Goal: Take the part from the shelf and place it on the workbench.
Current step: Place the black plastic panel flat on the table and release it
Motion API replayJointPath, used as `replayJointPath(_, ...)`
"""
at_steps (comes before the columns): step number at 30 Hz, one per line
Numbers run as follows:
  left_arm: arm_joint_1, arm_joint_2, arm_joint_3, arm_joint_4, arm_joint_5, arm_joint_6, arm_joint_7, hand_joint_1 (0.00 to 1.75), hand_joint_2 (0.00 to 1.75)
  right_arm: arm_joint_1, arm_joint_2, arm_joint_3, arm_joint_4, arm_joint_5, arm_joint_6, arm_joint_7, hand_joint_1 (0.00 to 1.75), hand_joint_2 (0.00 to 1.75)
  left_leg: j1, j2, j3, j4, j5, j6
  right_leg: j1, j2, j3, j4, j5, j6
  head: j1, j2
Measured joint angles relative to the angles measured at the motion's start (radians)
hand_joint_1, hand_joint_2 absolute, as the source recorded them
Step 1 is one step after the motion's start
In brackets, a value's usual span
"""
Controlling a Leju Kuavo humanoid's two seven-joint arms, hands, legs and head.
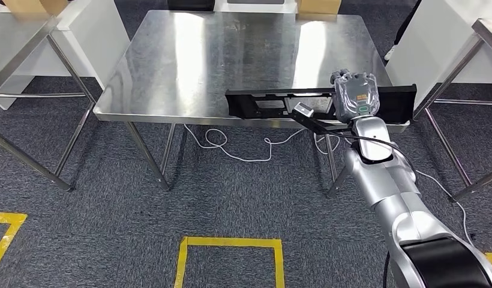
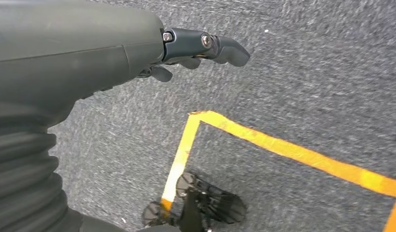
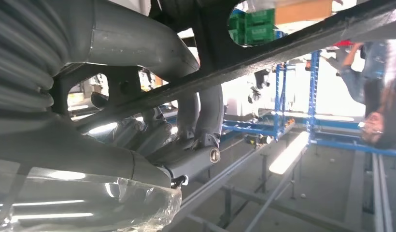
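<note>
Now, going left to right: your left hand (image 2: 196, 48) hangs over the carpet (image 2: 307, 72) by a yellow line (image 2: 283, 147), fingers loosely curled and holding nothing. Ahead, the workbench (image 1: 171, 72) stands bare on its left. At its front right edge your right hand (image 1: 355, 96) grips the long black part (image 1: 261, 103), which stretches out to both sides of the hand, low over the bench edge; you cannot tell whether it touches.
</note>
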Motion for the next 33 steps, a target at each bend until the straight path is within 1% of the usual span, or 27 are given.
replayJointPath(2,0.001,-0.001,0.002,0.000,0.001,-0.003,-0.002,0.00,1.75,0.003,0.000,0.000,0.004,0.000,0.001,-0.001,1.75,1.75,0.000,-0.003,0.004,0.001,-0.009,0.001,-0.004,0.000,-0.092,0.121,-0.043,0.000,0.001,0.000)
replayJointPath(3,0.003,-0.001,0.002,0.000,0.001,-0.004,-0.004,0.00,1.75,0.005,0.000,0.000,0.008,0.001,0.001,-0.001,1.75,1.75,0.000,-0.005,0.009,0.001,-0.016,-0.001,-0.006,0.000,-0.124,0.144,-0.057,0.004,0.001,0.000)
replayJointPath(4,0.006,-0.002,0.002,0.000,0.000,-0.006,-0.004,0.00,1.75,0.008,0.000,-0.001,0.011,0.001,0.001,-0.002,1.75,1.75,0.000,-0.007,0.016,0.001,-0.023,-0.004,-0.009,-0.001,-0.136,0.130,-0.053,0.010,0.001,0.000)
replayJointPath(5,0.008,-0.003,0.003,0.000,0.000,-0.008,-0.005,0.00,1.75,0.009,-0.001,-0.001,0.014,0.001,0.001,-0.002,1.75,1.75,0.001,-0.008,0.025,0.003,-0.032,-0.008,-0.013,-0.002,-0.129,0.077,-0.026,0.020,0.001,0.000)
replayJointPath(7,0.010,-0.005,0.004,0.000,-0.002,-0.010,-0.004,0.00,1.75,0.009,-0.004,-0.004,0.019,0.000,0.001,-0.002,1.75,1.75,-0.001,-0.011,0.042,0.007,-0.052,-0.019,-0.019,-0.011,-0.088,-0.070,0.066,0.038,0.002,0.000)
replayJointPath(8,0.009,-0.005,0.004,0.000,-0.003,-0.010,-0.004,0.00,1.75,0.009,-0.006,-0.006,0.022,-0.001,0.001,-0.003,1.75,1.75,-0.002,-0.012,0.047,0.010,-0.062,-0.025,-0.020,-0.017,-0.071,-0.122,0.101,0.035,0.002,0.000)
replayJointPath(9,0.009,-0.004,0.005,0.000,-0.004,-0.010,-0.004,0.00,1.75,0.010,-0.008,-0.007,0.025,-0.003,0.001,-0.003,1.75,1.75,-0.005,-0.012,0.049,0.011,-0.071,-0.031,-0.019,-0.020,-0.060,-0.150,0.124,0.027,0.003,0.000)
replayJointPath(11,0.008,-0.002,0.006,0.000,-0.006,-0.010,-0.002,0.00,1.75,0.010,-0.010,-0.011,0.029,-0.005,0.001,-0.003,1.75,1.75,-0.004,-0.011,0.051,0.021,-0.083,-0.040,-0.022,-0.017,-0.051,-0.154,0.128,0.001,0.002,0.000)
replayJointPath(12,0.008,0.000,0.006,0.000,-0.006,-0.010,-0.002,0.00,1.75,0.011,-0.011,-0.013,0.030,-0.005,0.000,-0.003,1.75,1.75,-0.002,-0.008,0.048,0.034,-0.087,-0.045,-0.025,-0.013,-0.045,-0.153,0.128,-0.006,0.001,0.000)
replayJointPath(13,0.008,0.001,0.006,0.000,-0.007,-0.010,-0.001,0.00,1.75,0.010,-0.012,-0.015,0.030,-0.006,0.000,-0.004,1.75,1.75,0.002,-0.005,0.037,0.063,-0.089,-0.051,-0.027,-0.010,-0.039,-0.151,0.123,-0.015,0.000,0.000)
replayJointPath(14,0.008,0.001,0.006,0.000,-0.007,-0.010,-0.001,0.00,1.75,0.010,-0.013,-0.016,0.030,-0.007,-0.001,-0.004,1.75,1.75,0.005,-0.002,0.014,0.108,-0.096,-0.057,-0.027,-0.008,-0.030,-0.150,0.117,-0.022,-0.001,0.000)
replayJointPath(15,0.007,0.001,0.006,0.000,-0.007,-0.010,-0.001,0.00,1.75,0.009,-0.014,-0.017,0.031,-0.007,-0.001,-0.004,1.75,1.75,0.009,0.000,-0.023,0.170,-0.110,-0.063,-0.026,-0.007,-0.022,-0.150,0.109,-0.028,-0.001,0.000)
replayJointPath(17,0.009,0.001,0.007,0.000,-0.007,-0.010,-0.001,0.00,1.75,0.011,-0.014,-0.018,0.035,-0.008,-0.001,-0.006,1.75,1.75,0.015,0.001,-0.110,0.292,-0.162,-0.073,-0.023,-0.004,-0.004,-0.150,0.092,-0.031,-0.002,0.000)
replayJointPath(18,0.010,0.001,0.007,0.000,-0.007,-0.010,-0.001,0.00,1.75,0.013,-0.014,-0.018,0.037,-0.008,-0.001,-0.007,1.75,1.75,0.017,0.001,-0.141,0.320,-0.184,-0.075,-0.022,-0.003,0.008,-0.150,0.082,-0.030,-0.002,0.000)
replayJointPath(19,0.011,0.001,0.007,0.000,-0.007,-0.010,-0.001,0.00,1.75,0.015,-0.014,-0.018,0.039,-0.008,-0.001,-0.007,1.75,1.75,0.018,0.001,-0.157,0.315,-0.188,-0.075,-0.021,-0.001,0.021,-0.150,0.071,-0.028,-0.002,0.000)
replayJointPath(20,0.011,0.001,0.007,0.000,-0.006,-0.010,-0.001,0.00,1.75,0.017,-0.013,-0.018,0.041,-0.008,-0.001,-0.008,1.75,1.75,0.018,0.001,-0.155,0.275,-0.168,-0.071,-0.020,0.000,0.036,-0.150,0.060,-0.026,-0.002,0.000)
replayJointPath(21,0.011,0.001,0.007,0.000,-0.006,-0.010,-0.001,0.00,1.75,0.017,-0.012,-0.018,0.043,-0.008,-0.001,-0.008,1.75,1.75,0.017,0.001,-0.141,0.211,-0.124,-0.065,-0.019,0.001,0.053,-0.151,0.048,-0.024,-0.002,0.000)
replayJointPath(22,0.012,0.002,0.008,0.000,-0.005,-0.010,-0.001,0.00,1.75,0.016,-0.011,-0.018,0.044,-0.008,-0.001,-0.008,1.75,1.75,0.015,0.001,-0.121,0.138,-0.061,-0.056,-0.018,0.001,0.067,-0.151,0.036,-0.022,-0.002,0.000)
replayJointPath(23,0.012,0.003,0.008,0.001,-0.004,-0.010,-0.001,0.00,1.75,0.015,-0.009,-0.017,0.046,-0.007,-0.001,-0.009,1.75,1.75,0.012,0.000,-0.104,0.080,-0.009,-0.046,-0.015,0.002,0.080,-0.154,0.024,-0.018,-0.001,0.000)
replayJointPath(24,0.013,0.004,0.008,0.001,-0.004,-0.010,-0.001,0.00,1.75,0.013,-0.006,-0.017,0.048,-0.007,0.000,-0.009,1.75,1.75,0.008,0.000,-0.091,0.044,0.026,-0.039,-0.013,0.004,0.090,-0.157,0.015,-0.013,0.000,0.000)
replayJointPath(25,0.013,0.005,0.009,0.001,-0.004,-0.010,-0.002,0.00,1.75,0.011,-0.005,-0.018,0.050,-0.007,0.000,-0.009,1.75,1.75,0.004,-0.001,-0.085,0.025,0.041,-0.032,-0.010,0.005,0.098,-0.156,0.011,-0.006,0.000,0.000)
replayJointPath(27,0.012,0.005,0.009,0.001,-0.004,-0.011,-0.003,0.00,1.75,0.006,-0.004,-0.020,0.051,-0.007,0.000,-0.009,1.75,1.75,0.000,-0.001,-0.065,0.017,0.029,-0.019,-0.005,0.006,0.106,-0.145,0.012,0.008,0.001,0.000)
replayJointPath(28,0.012,0.005,0.009,0.000,-0.004,-0.011,-0.004,0.00,1.75,0.004,-0.004,-0.021,0.051,-0.007,-0.001,-0.009,1.75,1.75,-0.001,-0.002,-0.052,0.011,0.026,-0.011,-0.004,0.004,0.096,-0.119,0.015,0.013,0.002,0.000)
replayJointPath(29,0.010,0.004,0.009,0.000,-0.004,-0.012,-0.005,0.00,1.75,0.000,-0.005,-0.023,0.052,-0.007,-0.001,-0.009,1.75,1.75,-0.002,-0.003,-0.040,0.008,0.022,-0.004,-0.003,0.003,0.071,-0.076,0.014,0.015,0.003,0.000)
replayJointPath(31,0.008,0.003,0.009,0.000,-0.004,-0.012,-0.006,0.00,1.75,-0.003,-0.007,-0.023,0.054,-0.006,-0.001,-0.009,1.75,1.75,-0.003,-0.006,-0.027,0.006,0.011,0.005,-0.005,0.000,-0.019,0.059,-0.012,0.009,0.005,0.000)
replayJointPath(32,0.007,0.004,0.009,0.000,-0.004,-0.012,-0.006,0.00,1.75,-0.002,-0.008,-0.023,0.055,-0.006,-0.001,-0.009,1.75,1.75,-0.004,-0.008,-0.023,0.006,0.004,0.008,-0.005,0.000,-0.071,0.122,-0.038,0.004,0.005,0.000)
replayJointPath(33,0.007,0.003,0.009,0.000,-0.004,-0.012,-0.006,0.00,1.75,0.000,-0.010,-0.024,0.057,-0.006,-0.001,-0.009,1.75,1.75,-0.005,-0.011,-0.015,0.006,-0.005,0.008,-0.005,0.000,-0.112,0.159,-0.063,0.000,0.005,0.000)
